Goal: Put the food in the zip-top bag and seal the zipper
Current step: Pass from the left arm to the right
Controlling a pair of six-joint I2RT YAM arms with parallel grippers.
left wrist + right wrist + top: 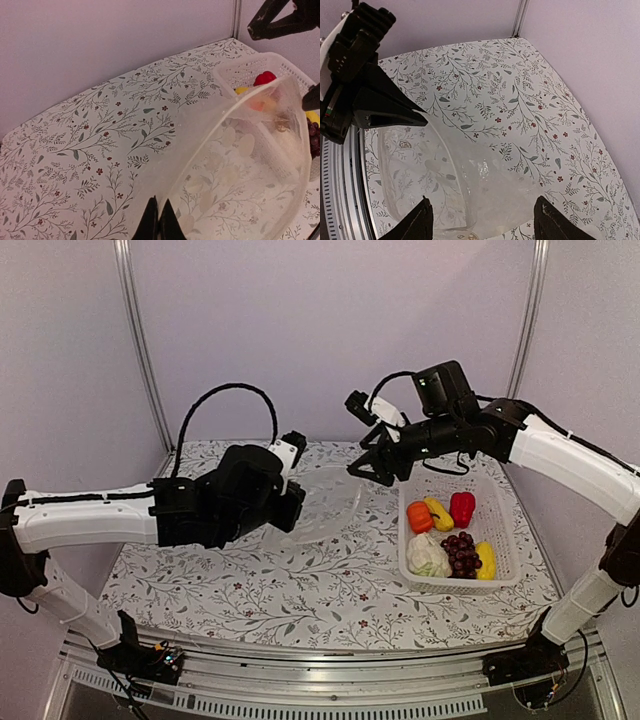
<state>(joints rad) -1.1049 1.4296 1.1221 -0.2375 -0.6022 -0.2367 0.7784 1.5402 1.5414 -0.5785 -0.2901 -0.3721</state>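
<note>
the zip-top bag (325, 502) is held up over the middle of the table (230, 590), with the left gripper (159, 222) at its left edge and the right gripper (375, 465) above its right end. the basket (460, 583) stands just right of the bag, with the food inside: pepper (462, 508) behind, cauliflower (428, 555) and grape bunch (461, 553) in front.

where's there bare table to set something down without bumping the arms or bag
Widest free patch: the near strip of table, between the zip-top bag and the front edge, left of the basket. The far left corner behind the left gripper is also bare. Crowded: the middle, where the right gripper hangs open over the bag, and the basket side.
</note>
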